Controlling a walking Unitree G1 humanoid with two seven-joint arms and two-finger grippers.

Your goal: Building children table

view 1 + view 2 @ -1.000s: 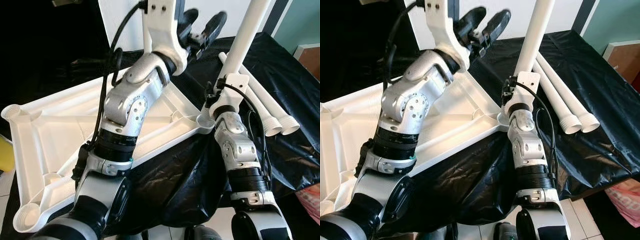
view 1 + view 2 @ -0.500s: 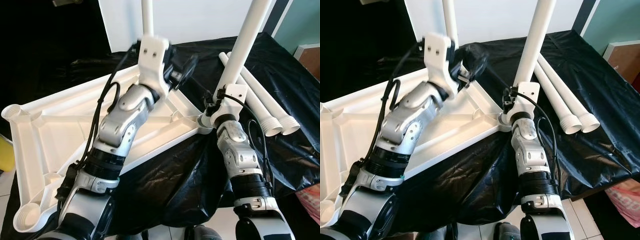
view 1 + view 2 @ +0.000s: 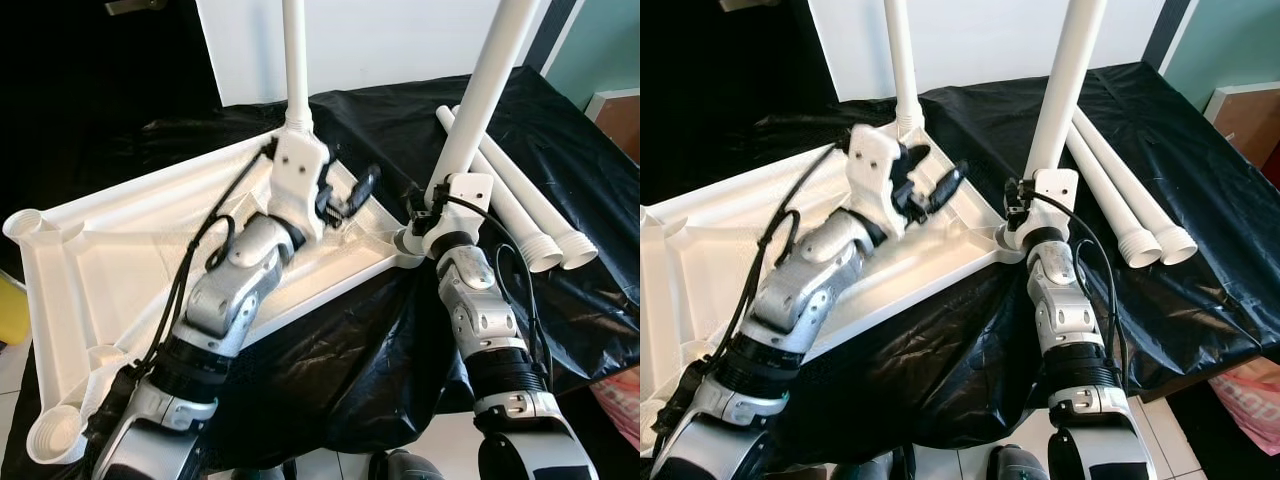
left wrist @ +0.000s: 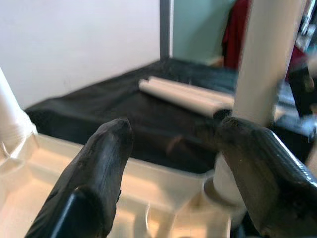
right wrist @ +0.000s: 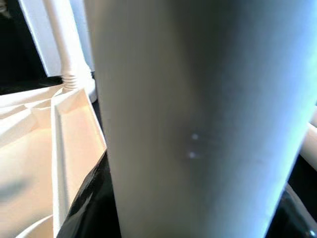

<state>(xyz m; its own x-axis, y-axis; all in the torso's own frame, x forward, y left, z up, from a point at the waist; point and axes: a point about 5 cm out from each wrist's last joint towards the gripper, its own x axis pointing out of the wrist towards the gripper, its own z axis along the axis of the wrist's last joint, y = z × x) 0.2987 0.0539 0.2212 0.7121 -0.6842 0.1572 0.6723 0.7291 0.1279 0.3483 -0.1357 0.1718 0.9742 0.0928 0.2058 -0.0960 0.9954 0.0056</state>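
Observation:
A white tabletop (image 3: 100,260) lies upside down on a black cloth. One white leg (image 3: 295,60) stands upright in its far corner socket. A second leg (image 3: 480,100) leans in the near right corner socket (image 3: 408,240). My right gripper (image 3: 450,172) is shut around the lower part of this leg, which looms close in the right wrist view (image 5: 198,99). My left gripper (image 3: 930,172) hovers open over the tabletop between the two legs. Nothing is between its fingers (image 4: 104,163).
Two loose white legs (image 3: 520,200) lie side by side on the black cloth (image 3: 600,160) to the right. A yellow object (image 3: 8,310) sits past the tabletop's left edge. A pink bag (image 3: 620,400) lies on the floor at lower right.
My left arm has come down from high up to just above the tabletop near the far leg. The right arm and its leg have shifted slightly.

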